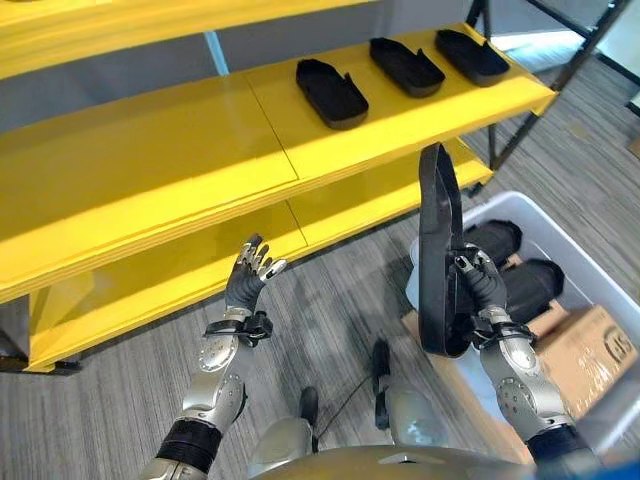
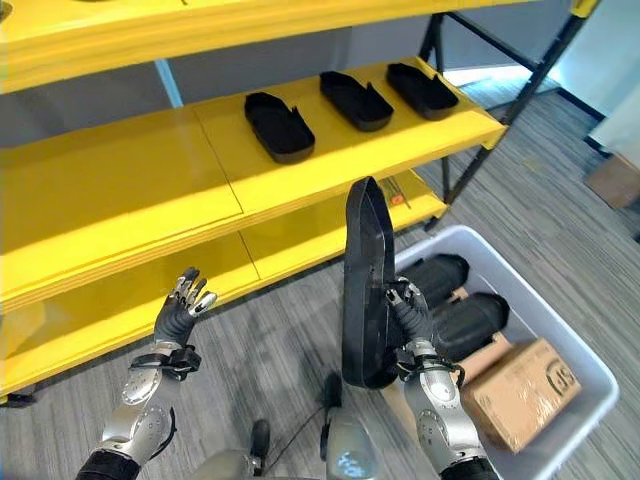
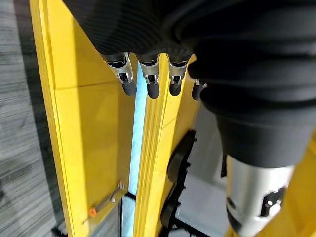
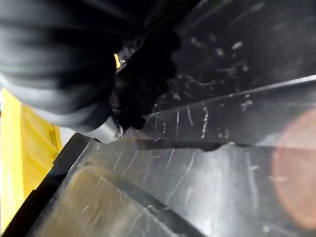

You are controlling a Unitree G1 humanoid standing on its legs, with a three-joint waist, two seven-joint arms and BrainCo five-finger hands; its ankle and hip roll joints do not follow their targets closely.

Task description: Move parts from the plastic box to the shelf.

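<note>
Nearest the robot, its right hand (image 2: pixel 412 305) is clenched around a long black part (image 2: pixel 366 285), holding it upright on end above the grey floor, the part's top edge reaching up in front of the lower yellow shelf board. Just beside it, to the right, the white plastic box (image 2: pixel 555 330) sits on the floor with two more black parts (image 2: pixel 470 320) lying inside and a brown cardboard carton (image 2: pixel 520 392) resting at its near end. On the other side the left hand (image 1: pixel 250 272) is raised with its fingers straight and relaxed, holding nothing, in front of the shelf (image 1: pixel 150 160). Farther back, on the shelf's middle board, three black parts (image 1: pixel 332 92) lie flat in a row toward its right end, well apart from both hands.
</note>
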